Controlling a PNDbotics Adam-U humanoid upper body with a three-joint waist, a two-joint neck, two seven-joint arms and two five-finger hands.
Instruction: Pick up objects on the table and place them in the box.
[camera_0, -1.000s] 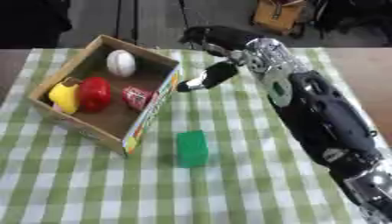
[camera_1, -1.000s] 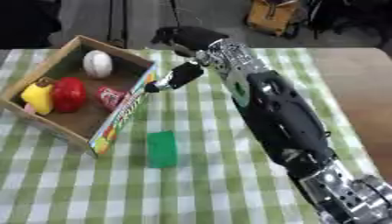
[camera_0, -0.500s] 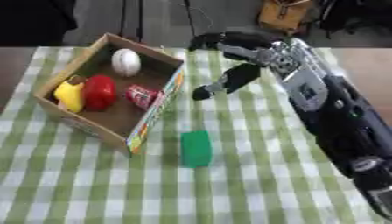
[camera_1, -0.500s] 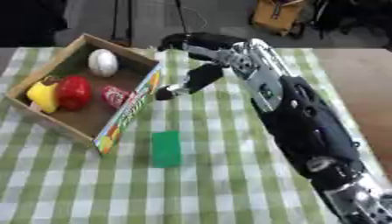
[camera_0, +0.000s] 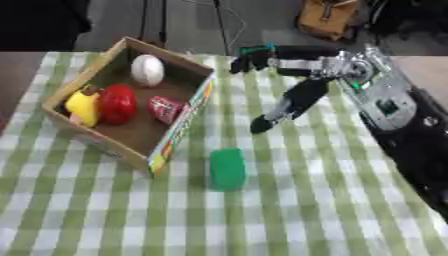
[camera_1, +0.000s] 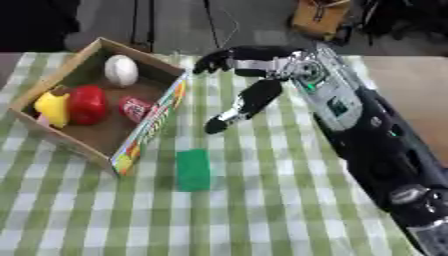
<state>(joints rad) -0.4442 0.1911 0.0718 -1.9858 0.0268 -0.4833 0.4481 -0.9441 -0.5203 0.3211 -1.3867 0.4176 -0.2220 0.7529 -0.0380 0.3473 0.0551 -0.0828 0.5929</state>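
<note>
Right hand hangs above the worktop's far-middle part, fingers spread & straight, holding nothing, one tip pointing down toward the green-white checked cloth. Green rectangular block lies flat on the cloth near the worktop's centre, well apart from the fingers, on the near side of them. Open brown cardboard box sits tilted by the far-left corner, just beside the block. Inside: white ball, red pepper-like object, yellow object, small red packet. Left hand not seen.
</note>
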